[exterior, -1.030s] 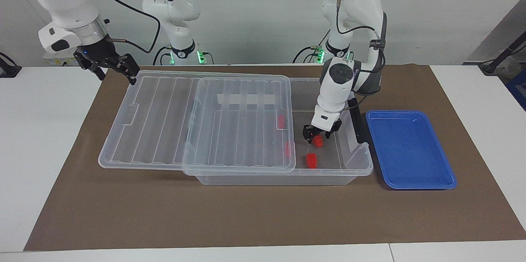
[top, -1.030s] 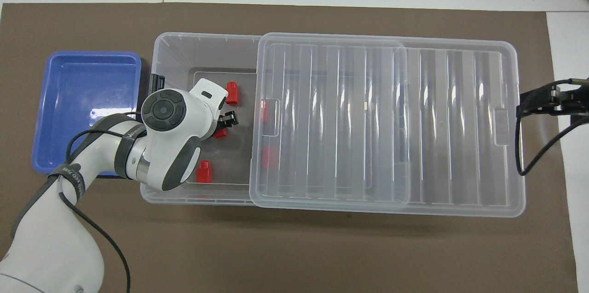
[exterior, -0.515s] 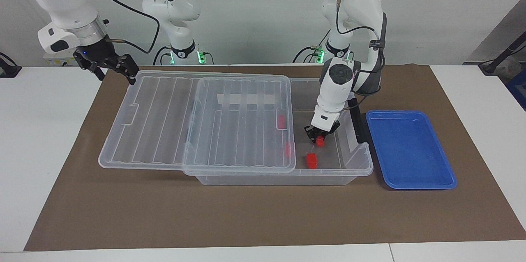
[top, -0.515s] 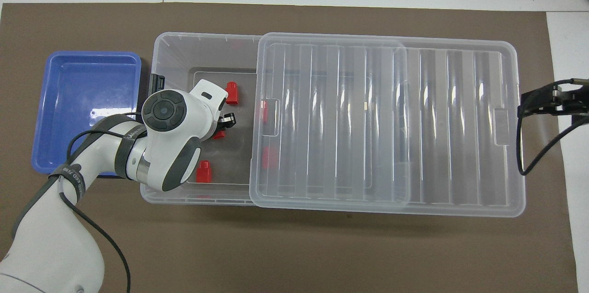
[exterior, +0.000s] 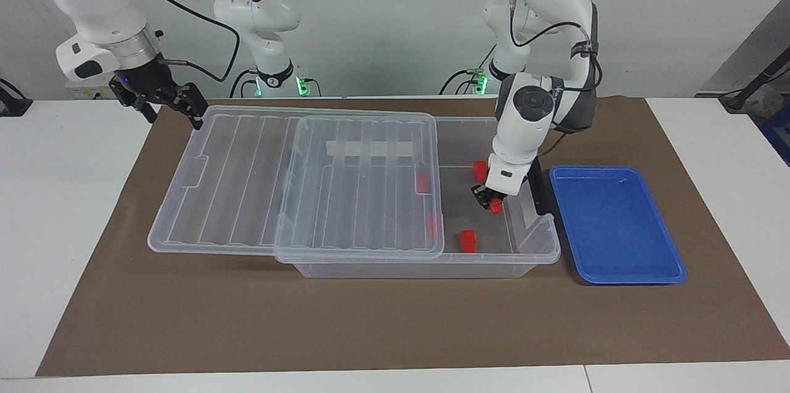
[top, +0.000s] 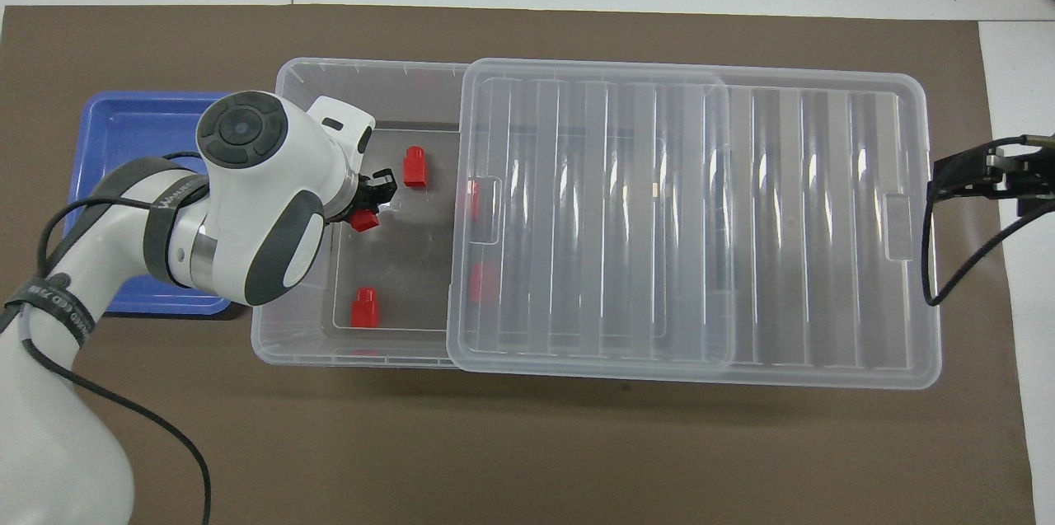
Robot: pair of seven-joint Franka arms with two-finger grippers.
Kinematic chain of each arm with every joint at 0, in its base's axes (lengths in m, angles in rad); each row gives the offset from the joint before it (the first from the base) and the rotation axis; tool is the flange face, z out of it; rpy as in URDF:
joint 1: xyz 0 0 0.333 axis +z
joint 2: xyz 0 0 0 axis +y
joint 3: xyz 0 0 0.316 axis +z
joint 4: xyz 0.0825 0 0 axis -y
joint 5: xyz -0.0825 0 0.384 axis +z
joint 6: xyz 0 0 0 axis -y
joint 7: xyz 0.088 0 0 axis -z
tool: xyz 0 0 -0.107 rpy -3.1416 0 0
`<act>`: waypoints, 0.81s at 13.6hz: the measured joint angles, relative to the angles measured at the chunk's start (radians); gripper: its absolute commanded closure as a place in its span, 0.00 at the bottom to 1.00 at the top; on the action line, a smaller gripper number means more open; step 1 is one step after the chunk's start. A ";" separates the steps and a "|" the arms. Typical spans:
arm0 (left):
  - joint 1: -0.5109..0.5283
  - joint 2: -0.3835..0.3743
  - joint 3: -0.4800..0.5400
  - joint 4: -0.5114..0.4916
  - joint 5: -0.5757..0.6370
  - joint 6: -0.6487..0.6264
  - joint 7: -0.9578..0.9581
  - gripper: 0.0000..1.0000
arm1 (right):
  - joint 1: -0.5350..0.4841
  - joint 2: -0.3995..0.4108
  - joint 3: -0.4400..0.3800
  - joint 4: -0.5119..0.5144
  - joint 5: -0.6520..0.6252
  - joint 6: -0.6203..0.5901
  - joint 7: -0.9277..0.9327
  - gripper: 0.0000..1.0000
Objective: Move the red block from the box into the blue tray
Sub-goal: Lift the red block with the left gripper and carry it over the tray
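- Left gripper [exterior: 492,200] inside open end of box [exterior: 531,254], fingers clamped on red block [exterior: 495,208]; block clear of box floor, hanging over it.
- Same gripper in overhead view [top: 372,194], block [top: 361,221] showing just below fingertips.
- Box on brown mat [exterior: 370,319], lid [exterior: 296,177] slid toward right arm's end, overhanging box there; whitish strip on lid.
- Loose red blocks on box floor: one [top: 363,307] nearer robots, one [top: 414,166] farther from robots; two more dimly visible under lid edge [top: 471,199] [top: 478,284].
- Blue tray [exterior: 617,226] on mat just beside box, at left arm's end of tabletop.
- Right gripper [exterior: 162,103] waiting in air off lid's corner at right arm's end, touching nothing; fingers look apart, cannot tell for sure.
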 measured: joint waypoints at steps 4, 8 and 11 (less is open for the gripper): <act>0.001 -0.034 -0.003 0.011 -0.027 -0.021 -0.089 1.00 | -0.045 -0.015 -0.002 -0.103 0.000 0.151 0.000 1.00; 0.018 -0.058 0.003 0.097 -0.028 -0.185 -0.102 1.00 | -0.131 -0.032 -0.005 -0.266 0.000 0.339 -0.001 1.00; 0.056 -0.075 0.006 0.263 -0.028 -0.420 -0.079 1.00 | -0.173 -0.018 -0.007 -0.369 0.000 0.472 -0.002 1.00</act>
